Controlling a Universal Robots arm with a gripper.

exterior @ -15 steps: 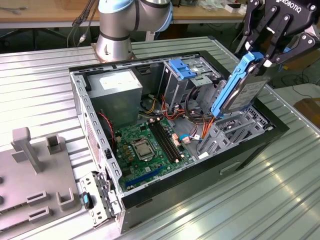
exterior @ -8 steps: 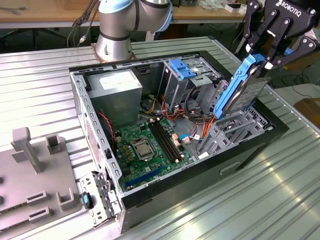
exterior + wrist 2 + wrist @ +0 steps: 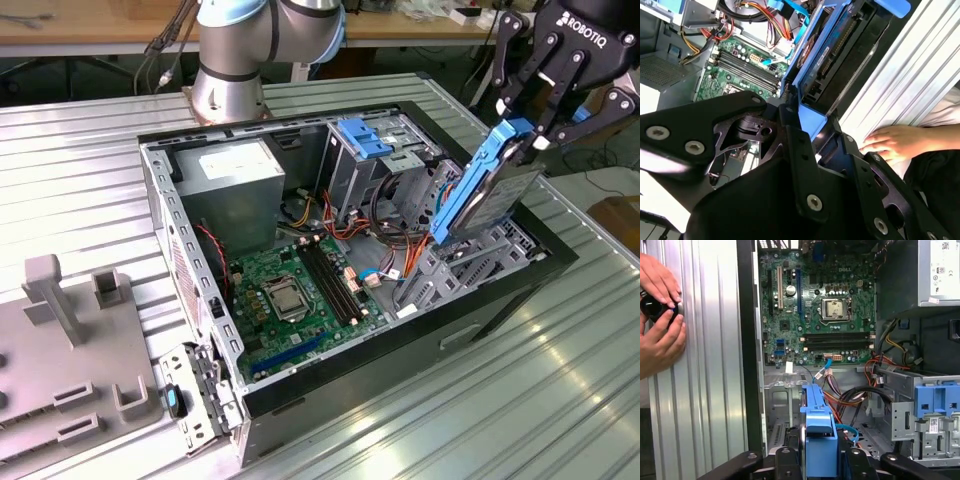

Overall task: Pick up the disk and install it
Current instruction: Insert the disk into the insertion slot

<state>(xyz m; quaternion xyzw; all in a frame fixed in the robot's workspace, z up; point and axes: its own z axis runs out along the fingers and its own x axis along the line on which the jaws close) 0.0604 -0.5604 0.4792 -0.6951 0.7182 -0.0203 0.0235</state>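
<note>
Disk point(image 3: 488, 195) hangs steeply tilted, its upper blue-railed end pinched between the fingers point(image 3: 560, 130). The long axis slopes down toward the grey drive bay point(image 3: 455, 268) at the exterior view's right end of the open computer case point(image 3: 350, 378). Whether the lower end touches the bay is unclear.

Robotics lab: opened computer case point(image 3: 400, 372) on ribbed aluminium table point(image 3: 80, 170), wooden bench point(image 3: 80, 38) behind.
</note>
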